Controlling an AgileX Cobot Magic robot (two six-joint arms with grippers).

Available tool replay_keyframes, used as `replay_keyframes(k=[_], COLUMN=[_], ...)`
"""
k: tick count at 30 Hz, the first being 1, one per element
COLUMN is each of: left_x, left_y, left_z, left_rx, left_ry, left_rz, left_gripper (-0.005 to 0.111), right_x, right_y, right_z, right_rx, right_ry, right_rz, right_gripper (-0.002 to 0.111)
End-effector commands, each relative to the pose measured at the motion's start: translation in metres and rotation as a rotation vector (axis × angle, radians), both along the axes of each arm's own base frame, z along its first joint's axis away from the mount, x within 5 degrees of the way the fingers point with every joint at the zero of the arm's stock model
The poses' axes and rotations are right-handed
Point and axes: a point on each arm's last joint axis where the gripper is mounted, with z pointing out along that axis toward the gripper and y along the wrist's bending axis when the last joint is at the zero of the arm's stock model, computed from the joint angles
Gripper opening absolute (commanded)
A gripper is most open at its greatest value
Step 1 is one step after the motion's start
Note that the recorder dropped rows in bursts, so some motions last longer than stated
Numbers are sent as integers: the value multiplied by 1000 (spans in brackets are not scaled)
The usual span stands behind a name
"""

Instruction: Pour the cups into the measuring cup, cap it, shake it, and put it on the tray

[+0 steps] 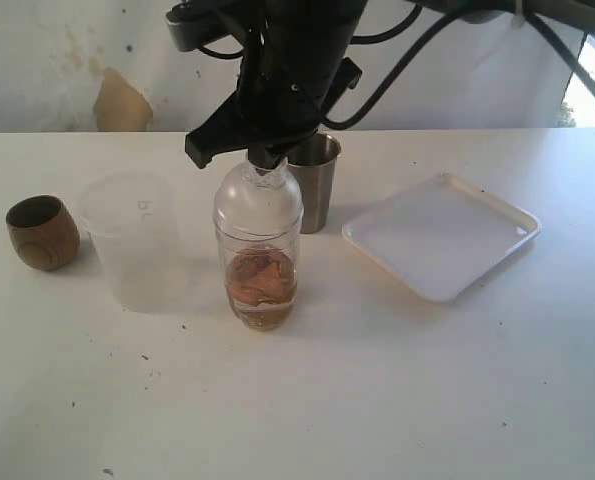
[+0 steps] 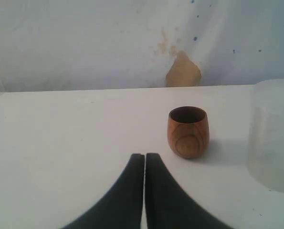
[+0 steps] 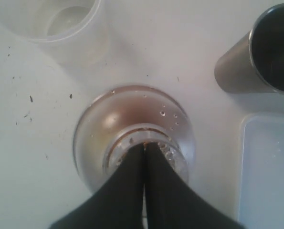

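The measuring cup point(image 1: 260, 262) stands mid-table with brown contents at its bottom and a clear domed cap point(image 1: 258, 195) on top. My right gripper point(image 1: 266, 160) hangs straight over it, shut, its tips point(image 3: 144, 144) resting on the perforated top of the cap point(image 3: 132, 119) with nothing between the fingers. The steel tumbler point(image 1: 314, 185) is just behind the measuring cup. The frosted cup point(image 1: 132, 240) is to its left. The wooden cup point(image 1: 42, 232) stands at the far left. My left gripper point(image 2: 145, 155) is shut and empty, high over the table, short of the wooden cup point(image 2: 188, 131).
The white tray point(image 1: 442, 235) lies right of the measuring cup, and its corner shows beside the steel tumbler point(image 3: 256, 57) in the right wrist view point(image 3: 268, 171). A wall with a brown patch point(image 1: 122, 100) backs the table. Dark specks dot the tabletop.
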Motion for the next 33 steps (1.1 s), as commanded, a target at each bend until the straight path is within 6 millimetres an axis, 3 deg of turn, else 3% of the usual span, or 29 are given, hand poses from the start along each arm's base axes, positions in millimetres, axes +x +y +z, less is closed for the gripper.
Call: replay_keyframes(k=[1, 33], left_x=[0, 0], left_y=[0, 0], left_z=[-1, -1], left_rx=[-7, -7], left_ry=[-9, -9], left_rz=[0, 0], left_gripper=[1, 1], right_x=[-3, -3], right_y=[3, -1], right_z=[-18, -28], right_rx=[-49, -109], right_ry=[81, 81], right_rz=[11, 11], right_gripper=[0, 0])
